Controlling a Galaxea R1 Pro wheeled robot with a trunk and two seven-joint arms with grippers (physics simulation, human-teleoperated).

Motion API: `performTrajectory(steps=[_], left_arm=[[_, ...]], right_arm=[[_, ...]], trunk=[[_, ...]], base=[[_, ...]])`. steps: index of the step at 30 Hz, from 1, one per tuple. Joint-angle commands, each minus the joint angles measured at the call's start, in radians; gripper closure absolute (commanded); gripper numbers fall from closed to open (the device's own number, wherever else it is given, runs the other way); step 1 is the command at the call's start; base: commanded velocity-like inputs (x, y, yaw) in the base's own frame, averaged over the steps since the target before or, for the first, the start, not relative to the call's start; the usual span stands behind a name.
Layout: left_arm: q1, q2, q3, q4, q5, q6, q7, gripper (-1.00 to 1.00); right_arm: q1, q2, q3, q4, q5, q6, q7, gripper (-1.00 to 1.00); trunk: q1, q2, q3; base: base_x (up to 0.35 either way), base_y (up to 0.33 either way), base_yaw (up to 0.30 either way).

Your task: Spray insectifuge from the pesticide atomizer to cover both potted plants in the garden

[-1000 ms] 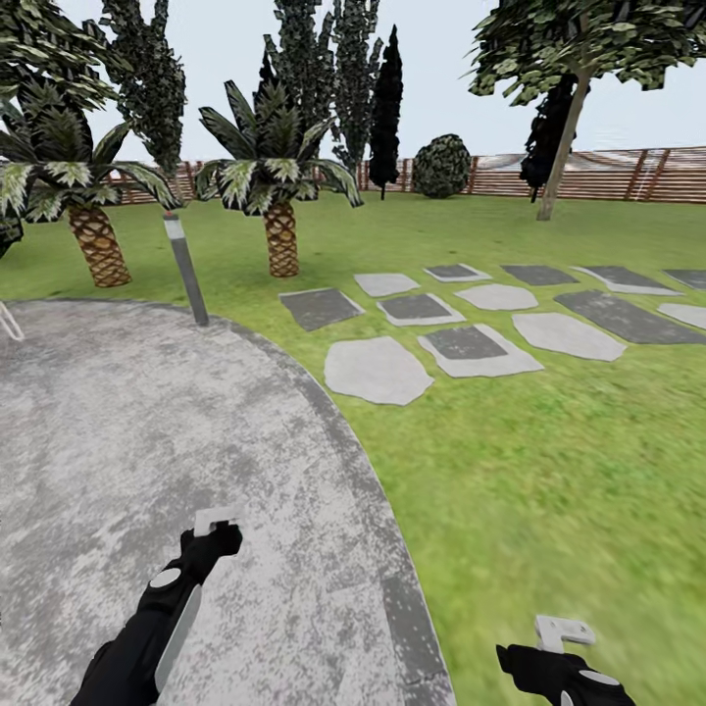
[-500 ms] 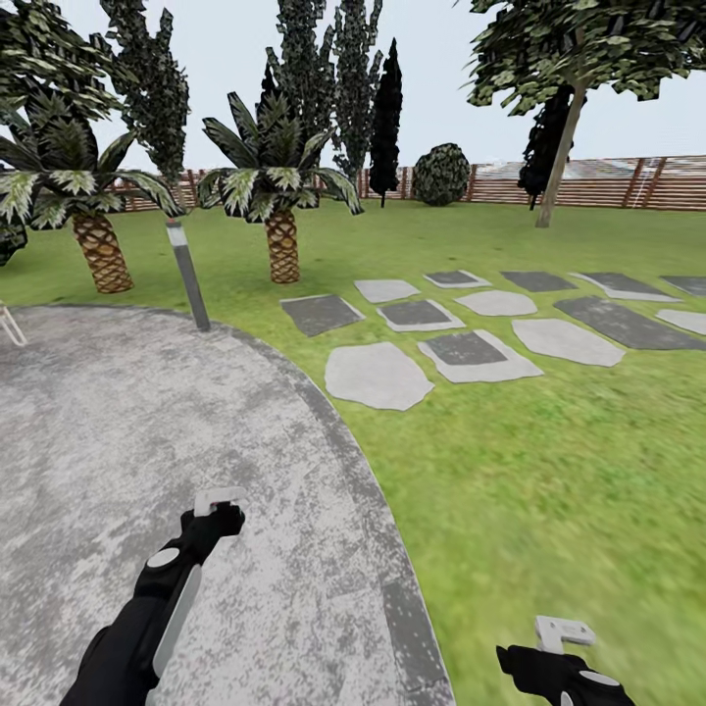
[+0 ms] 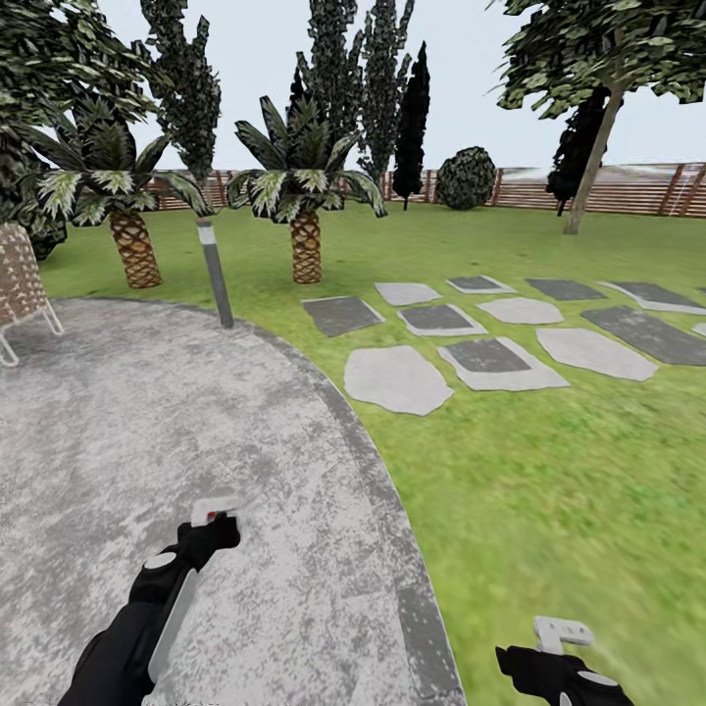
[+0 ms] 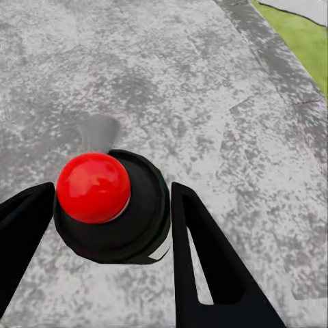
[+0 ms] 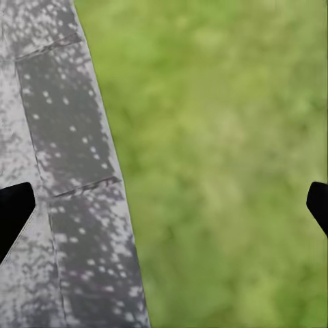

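My left end effector [image 3: 218,517] hangs low over the patio [image 3: 147,422], fingers holding something; in the left wrist view a black thing with a red ball [image 4: 93,187] on top sits between the two dark fingers [image 4: 205,263] — I can't tell what it is. My right end effector [image 3: 555,634] hovers by the patio's edge, over the lawn [image 3: 549,471]; the right wrist view catches only its finger tips far apart at the sides, so it's open and empty.

Ahead: stepping stones [image 3: 397,378] across the grass, a bollard lamp [image 3: 215,273] at the patio rim, two palms [image 3: 305,211] behind it, a wicker chair [image 3: 20,284] at the left, the fence [image 3: 628,191] far back. As for the potted plants, I can't place them from here. So, by my reading, if what I hold is the atomizer, the pickup is done: still to come is spraying both plants.
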Motion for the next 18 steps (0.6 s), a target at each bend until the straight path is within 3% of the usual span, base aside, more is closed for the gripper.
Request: performTrajectory(steps=[1, 6, 18], left_arm=[[0.0, 0.0, 0.006, -0.001, 0.008, 0.006, 0.002, 1.0], [0.001, 0.0, 0.028, -0.002, 0.007, 0.007, 0.002, 1.0], [0.001, 0.0, 0.029, -0.002, 0.007, 0.007, 0.003, 1.0]], right_arm=[[0.0, 0.0, 0.0, -0.001, 0.001, 0.005, 0.0, -1.0], [0.0, 0.0, 0.001, -0.001, 0.001, 0.005, 0.0, -1.0], [0.0, 0.0, 0.0, -0.001, 0.001, 0.005, 0.0, -1.0]], trunk=[[0.0, 0.0, -0.001], [0.0, 0.0, -0.001], [0.0, 0.0, -0.001]], base=[[0.0, 0.0, 0.255], [0.0, 0.0, 0.256], [0.0, 0.0, 0.259]])
